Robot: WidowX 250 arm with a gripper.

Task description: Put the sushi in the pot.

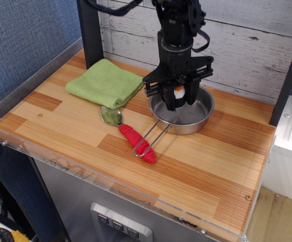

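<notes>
The pot (202, 112) is a shallow shiny steel pan with a thin wire loop handle, sitting right of the table's centre. My gripper (178, 99) is lowered into the pot from above, its black fingers (168, 98) shut on the sushi (178, 93). The sushi shows a white end with an orange centre between the fingers, at about the height of the pot's rim. Whether it touches the pot's bottom is hidden by the fingers.
A folded green cloth (105, 82) lies at the back left. A metal spoon with a red handle (136, 142) lies in front of the pot, under the wire handle (151, 135). A black post (89, 31) stands at the back left, a wood-plank wall behind.
</notes>
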